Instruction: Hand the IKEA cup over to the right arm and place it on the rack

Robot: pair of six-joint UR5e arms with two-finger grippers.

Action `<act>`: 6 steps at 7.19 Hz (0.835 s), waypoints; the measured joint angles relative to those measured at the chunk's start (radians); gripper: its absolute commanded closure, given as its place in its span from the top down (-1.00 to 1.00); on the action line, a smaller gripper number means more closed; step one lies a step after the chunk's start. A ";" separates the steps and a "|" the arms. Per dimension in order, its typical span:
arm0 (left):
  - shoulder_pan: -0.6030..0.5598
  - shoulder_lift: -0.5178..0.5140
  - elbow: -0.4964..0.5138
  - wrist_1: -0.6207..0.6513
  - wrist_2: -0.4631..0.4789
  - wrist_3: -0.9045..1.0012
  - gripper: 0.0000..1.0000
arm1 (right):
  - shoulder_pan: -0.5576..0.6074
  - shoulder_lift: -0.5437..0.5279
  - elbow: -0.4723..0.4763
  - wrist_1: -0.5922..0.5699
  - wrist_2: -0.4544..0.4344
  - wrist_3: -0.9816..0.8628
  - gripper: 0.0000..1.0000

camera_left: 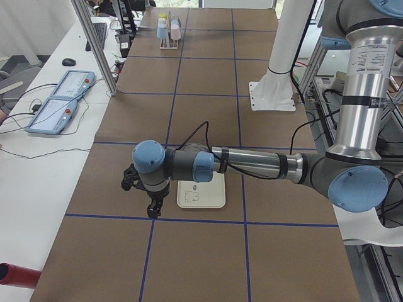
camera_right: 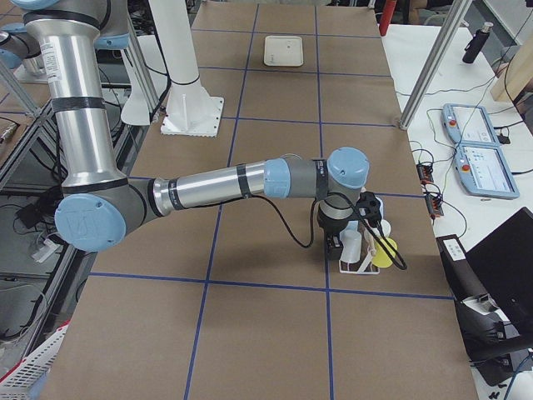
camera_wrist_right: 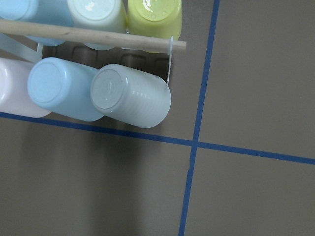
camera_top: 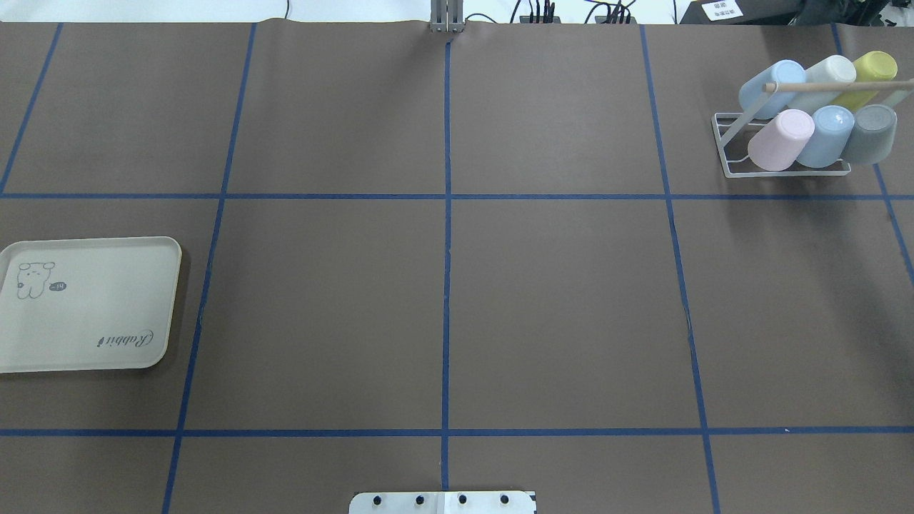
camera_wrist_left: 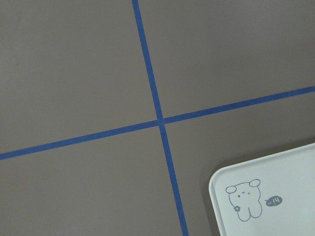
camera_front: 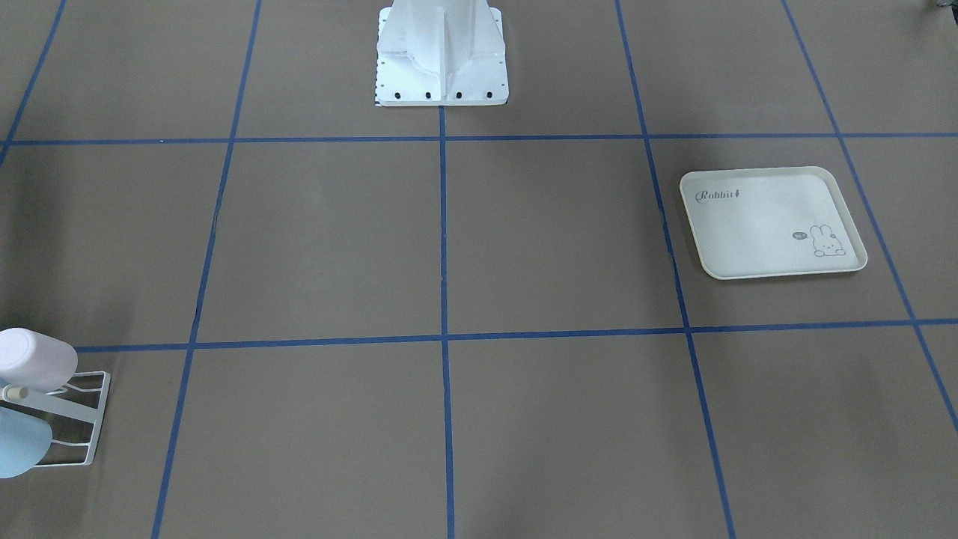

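The white wire rack (camera_top: 785, 172) stands at the table's far right and holds several cups lying in two rows under its wooden rod (camera_wrist_right: 98, 35). The front row is a pink cup (camera_top: 780, 139), a blue cup (camera_top: 825, 134) and a grey cup (camera_top: 872, 132). The grey cup (camera_wrist_right: 130, 96) lies at the row's end in the right wrist view. My right gripper (camera_right: 337, 243) hangs just above the rack (camera_right: 358, 268), and I cannot tell its state. My left gripper (camera_left: 152, 212) hangs well above the table beside the tray, and I cannot tell its state. No cup shows in either gripper.
The cream rabbit-print tray (camera_top: 86, 307) lies bare at the table's left side and also shows in the left wrist view (camera_wrist_left: 275, 196). Blue tape lines grid the brown table (camera_top: 557, 307). The robot's white base (camera_front: 441, 67) stands at the near middle edge.
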 measured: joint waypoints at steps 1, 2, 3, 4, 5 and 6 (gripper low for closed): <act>0.000 -0.001 -0.002 -0.005 0.000 0.000 1.00 | -0.003 0.002 0.003 0.003 0.000 0.001 0.99; 0.000 -0.001 -0.006 -0.007 0.001 0.000 1.00 | -0.012 0.005 0.004 0.004 -0.004 0.001 0.99; 0.000 -0.001 -0.007 -0.007 0.001 0.001 1.00 | -0.025 0.008 0.004 0.004 -0.008 0.001 0.99; 0.001 -0.002 -0.007 -0.008 0.001 0.001 1.00 | -0.032 0.010 0.004 0.004 -0.010 0.001 0.99; 0.002 -0.002 -0.005 -0.009 0.000 0.001 1.00 | -0.035 0.012 0.003 0.004 -0.011 0.002 0.99; 0.003 -0.003 -0.002 -0.010 0.000 0.001 1.00 | -0.036 0.012 0.001 0.004 -0.011 0.002 0.99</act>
